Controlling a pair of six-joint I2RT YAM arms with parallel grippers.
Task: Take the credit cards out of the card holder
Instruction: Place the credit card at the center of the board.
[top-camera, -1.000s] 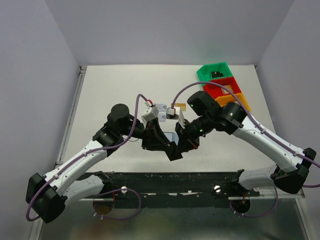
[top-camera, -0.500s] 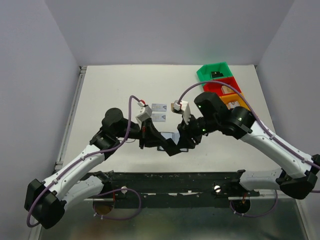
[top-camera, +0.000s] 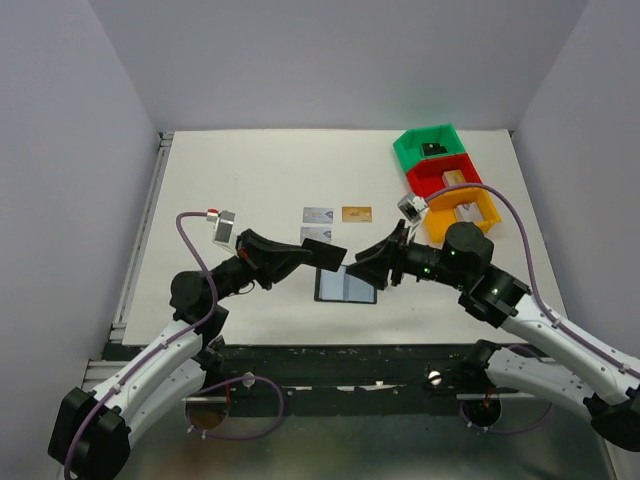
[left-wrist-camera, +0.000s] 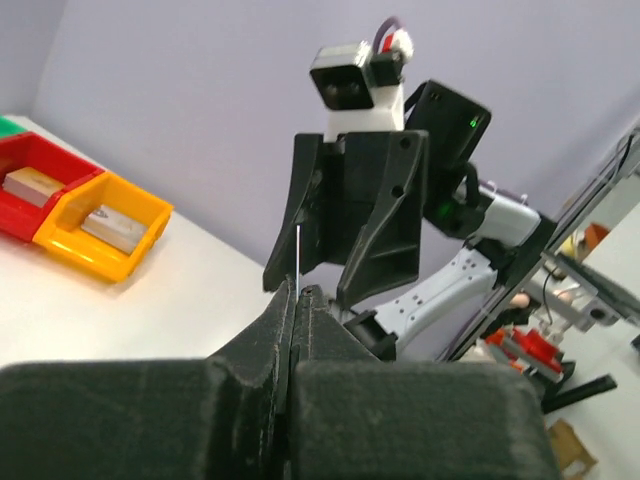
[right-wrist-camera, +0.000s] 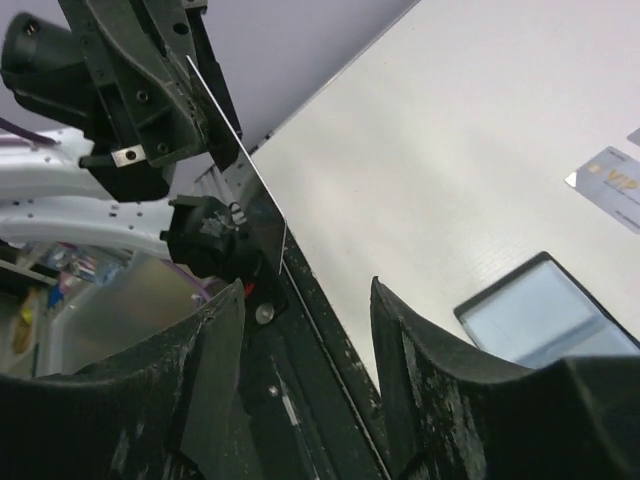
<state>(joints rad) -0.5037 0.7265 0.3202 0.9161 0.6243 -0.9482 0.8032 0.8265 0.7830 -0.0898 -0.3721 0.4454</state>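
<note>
The card holder (top-camera: 345, 286) lies open and flat on the table, its blue-grey inside facing up; it also shows in the right wrist view (right-wrist-camera: 553, 306). My left gripper (top-camera: 305, 252) hovers just left of it, shut on a black credit card (top-camera: 323, 253) that sticks out past the fingertips. In the left wrist view (left-wrist-camera: 298, 296) that card (left-wrist-camera: 297, 255) appears as a thin upright edge. My right gripper (top-camera: 362, 263) faces it from the right, open and holding nothing (right-wrist-camera: 308, 290). Three more credit cards lie behind the holder: two silver (top-camera: 318, 214) (top-camera: 314, 233), one gold (top-camera: 356, 213).
Green (top-camera: 430, 146), red (top-camera: 444, 176) and orange (top-camera: 463, 208) bins with small items stand at the back right. The table's dark near edge rail (top-camera: 350, 358) runs below both grippers.
The grippers, close together over the holder before, have drawn apart. The left shut on the black card and carried it left. The right opened and moved toward the back of the table.
</note>
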